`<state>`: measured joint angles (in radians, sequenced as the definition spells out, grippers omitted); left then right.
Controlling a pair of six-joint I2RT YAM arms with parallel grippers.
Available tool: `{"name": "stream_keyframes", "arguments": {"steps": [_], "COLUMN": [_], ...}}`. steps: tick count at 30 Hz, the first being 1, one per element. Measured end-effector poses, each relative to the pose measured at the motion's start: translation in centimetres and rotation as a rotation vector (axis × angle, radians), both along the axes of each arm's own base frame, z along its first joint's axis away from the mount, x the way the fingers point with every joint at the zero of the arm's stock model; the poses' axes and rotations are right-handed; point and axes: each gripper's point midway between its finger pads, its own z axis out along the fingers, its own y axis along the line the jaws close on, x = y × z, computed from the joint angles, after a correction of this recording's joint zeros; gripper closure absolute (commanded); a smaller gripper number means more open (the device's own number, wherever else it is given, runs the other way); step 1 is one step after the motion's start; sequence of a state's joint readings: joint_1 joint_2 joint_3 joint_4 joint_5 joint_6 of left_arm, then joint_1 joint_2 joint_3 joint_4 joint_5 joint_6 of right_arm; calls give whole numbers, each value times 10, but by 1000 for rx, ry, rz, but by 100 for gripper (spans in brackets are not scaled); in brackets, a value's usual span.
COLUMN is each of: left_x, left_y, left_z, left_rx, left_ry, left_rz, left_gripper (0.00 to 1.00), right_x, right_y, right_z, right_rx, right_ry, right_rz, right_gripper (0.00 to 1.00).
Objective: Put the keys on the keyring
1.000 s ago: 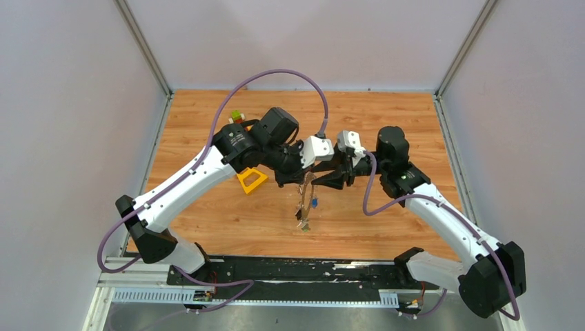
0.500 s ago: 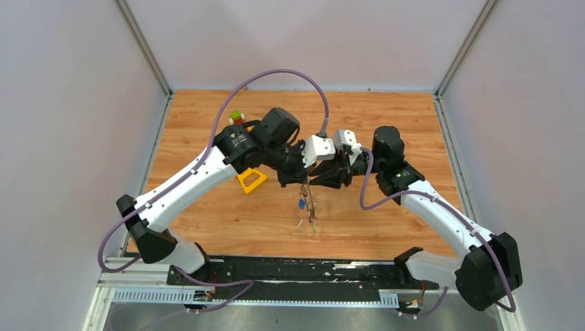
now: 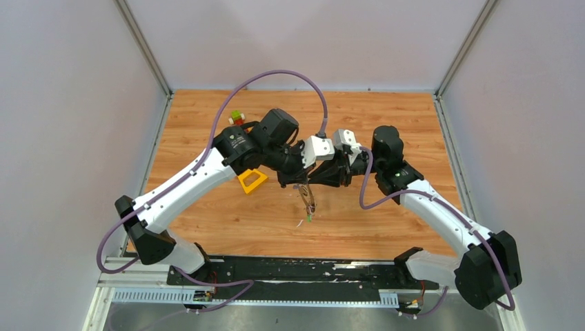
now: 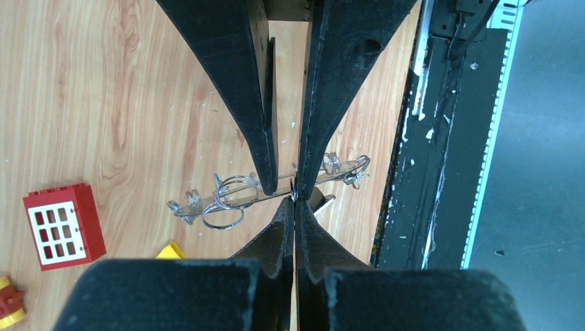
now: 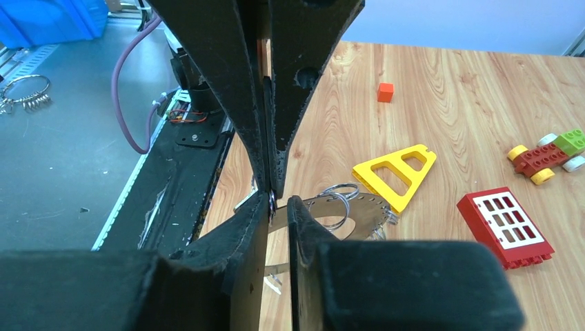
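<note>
The left end effector (image 4: 293,201) is closed, its tips pinching the edge of the keyring (image 5: 362,210). It holds the keyring in the air above the middle of the counter (image 3: 386,117). In the left wrist view the flat grey plate shows edge-on as a thin bar, with small wire split rings (image 4: 231,196) looped through it.

The right end effector (image 5: 278,200) meets the left one tip to tip at the same spot. Its fingers (image 5: 303,224) stand on either side of a small wire ring at the left tips with a narrow gap between them. I cannot tell whether they press on anything.

A small cluster hangs below the two end effectors, one piece showing green at the bottom. It is too small to make out further.

A yellow triangular block (image 5: 363,171) lies on the counter left of centre, with a red window brick (image 5: 507,227) near it. A toy car (image 5: 545,155) sits towards the far left corner. A small orange cube (image 5: 385,92) lies apart from them.
</note>
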<state>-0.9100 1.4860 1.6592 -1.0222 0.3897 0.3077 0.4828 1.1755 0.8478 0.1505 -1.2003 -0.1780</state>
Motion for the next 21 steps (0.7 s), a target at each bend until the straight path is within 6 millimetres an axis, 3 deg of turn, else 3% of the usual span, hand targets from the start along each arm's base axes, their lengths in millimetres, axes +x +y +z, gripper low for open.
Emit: {"name": "stream_keyframes", "arguments": {"steps": [21], "left_x": [0], "left_y": [1], "left_z": [2], "left_rx": [-17], "left_ry": [-20], "left_rz": [5], "left_gripper": [100], "right_x": [-2], "right_y": [0], "right_z": [-3], "right_rx": [-8], "right_ry": [12], "right_rz": [11], "right_gripper": [91]}}
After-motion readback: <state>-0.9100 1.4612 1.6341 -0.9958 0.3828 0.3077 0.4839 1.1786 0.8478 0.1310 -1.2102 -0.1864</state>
